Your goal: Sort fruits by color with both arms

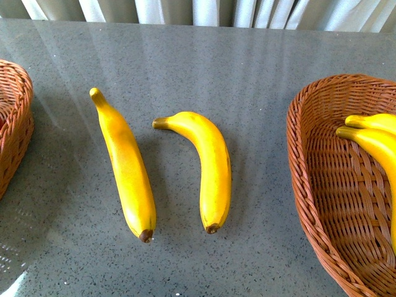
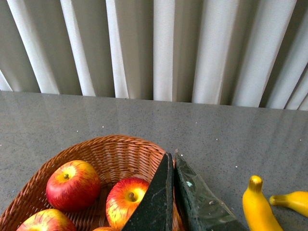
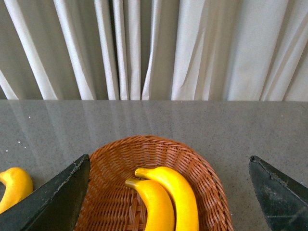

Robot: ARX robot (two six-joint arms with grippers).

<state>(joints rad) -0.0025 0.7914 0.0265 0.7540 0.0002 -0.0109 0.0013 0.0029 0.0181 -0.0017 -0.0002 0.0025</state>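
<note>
Right, apples [image 2: 73,185] sit in the 9 o'clock basket [image 1: 15,124], two bananas [image 3: 168,197] in the 3 o'clock basket [image 1: 297,161]. Two loose ones, L banana [image 1: 127,167] & R banana [image 1: 209,167], lie mid-desk [image 1: 247,62]. L pincer [image 2: 173,156] closed on nothing over the apples; R pincer [image 3: 168,158] spread wide above its basket. Next, prob.: R reaches toward 9, takes R banana. Arms absent from front view, baskets cut off, so fruit count unsure.
</note>
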